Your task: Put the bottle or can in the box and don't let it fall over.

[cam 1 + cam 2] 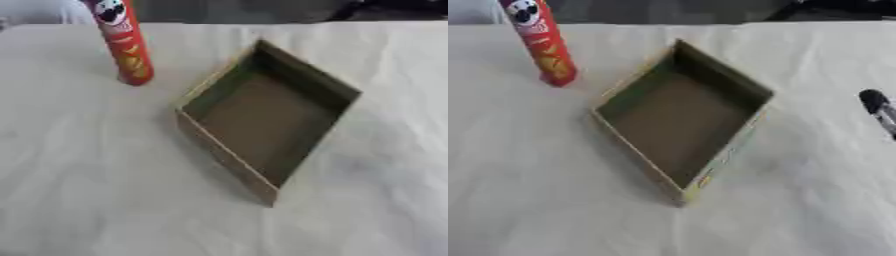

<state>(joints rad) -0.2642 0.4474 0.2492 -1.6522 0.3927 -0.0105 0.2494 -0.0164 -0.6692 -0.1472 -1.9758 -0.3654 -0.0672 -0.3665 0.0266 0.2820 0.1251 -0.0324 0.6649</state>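
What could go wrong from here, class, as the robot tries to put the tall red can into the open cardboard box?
1. The tall red cylindrical can is narrow and stands upright, so a sideways nudge might tip it.
2. The shallow open cardboard box sits askew; the can's base could catch its wall.
3. Only a fingertip of the right hand shows, at the right edge, apart from the can: a long reach.

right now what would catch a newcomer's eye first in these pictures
The tall red can stands upright at the far left of the table, apart from the box. Next comes the open, empty box in the middle, turned cornerwise on the pale cloth. At the right edge of the right eye view a black fingertip of the right hand just shows; nothing touches the can.
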